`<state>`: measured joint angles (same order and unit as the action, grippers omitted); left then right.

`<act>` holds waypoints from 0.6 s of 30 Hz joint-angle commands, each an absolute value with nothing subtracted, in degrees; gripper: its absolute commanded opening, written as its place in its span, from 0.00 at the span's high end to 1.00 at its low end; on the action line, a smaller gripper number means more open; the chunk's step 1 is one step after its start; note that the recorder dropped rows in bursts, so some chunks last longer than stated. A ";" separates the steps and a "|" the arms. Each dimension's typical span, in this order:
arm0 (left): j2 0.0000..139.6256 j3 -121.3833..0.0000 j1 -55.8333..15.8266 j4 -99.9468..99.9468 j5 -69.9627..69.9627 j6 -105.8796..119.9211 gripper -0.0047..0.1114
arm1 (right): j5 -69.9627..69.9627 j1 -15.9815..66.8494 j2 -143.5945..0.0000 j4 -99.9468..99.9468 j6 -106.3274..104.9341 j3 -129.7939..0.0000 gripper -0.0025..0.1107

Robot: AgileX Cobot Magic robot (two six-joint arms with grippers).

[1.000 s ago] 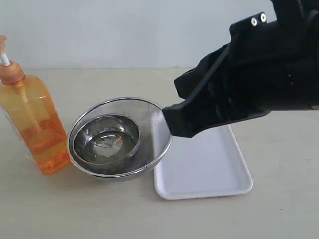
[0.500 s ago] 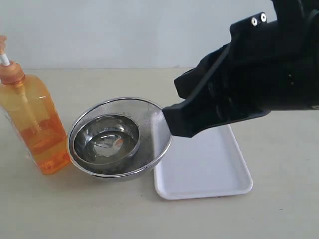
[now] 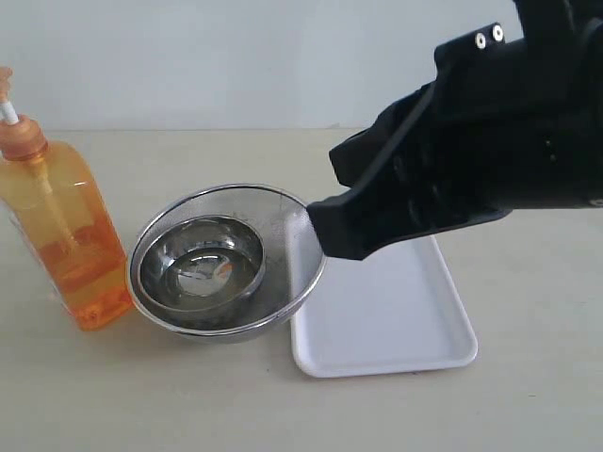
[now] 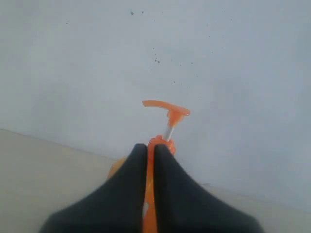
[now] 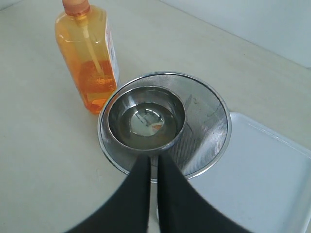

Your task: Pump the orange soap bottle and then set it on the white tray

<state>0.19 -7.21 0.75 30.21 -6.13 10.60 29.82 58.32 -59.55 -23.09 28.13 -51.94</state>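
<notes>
The orange soap bottle (image 3: 68, 240) stands upright at the table's left edge, its pump head cut off by the frame. The left wrist view shows its orange pump head and white stem (image 4: 168, 110) risen, just beyond my left gripper (image 4: 151, 148), which is shut and empty; the bottle's orange shows through the thin slit between the jaws. That gripper is out of the exterior view. The white tray (image 3: 396, 325) lies empty at the right. My right gripper (image 5: 152, 158) hangs shut and empty over the seam between bowl rim and tray (image 5: 272, 184), well away from the bottle (image 5: 90, 58).
A steel mesh bowl (image 3: 298, 273) with a smaller steel bowl (image 3: 202, 266) inside it sits between bottle and tray, its rim overlapping the tray's left edge. The bulky black right arm (image 3: 471, 141) covers the upper right. A pale wall stands close behind the table.
</notes>
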 commanded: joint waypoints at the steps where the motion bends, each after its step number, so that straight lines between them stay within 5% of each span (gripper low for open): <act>1: 0.00 -8.07 0.84 31.09 -5.94 9.95 0.92 | 29.84 58.21 -59.12 -23.23 28.19 -51.93 0.98; 18: 0.00 -10.21 0.84 43.14 -2.57 9.85 0.92 | 29.84 58.21 -59.12 -23.23 28.19 -51.93 0.98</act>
<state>0.16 -8.54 0.75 40.82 -4.82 10.24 29.82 58.32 -59.55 -23.09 28.13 -51.94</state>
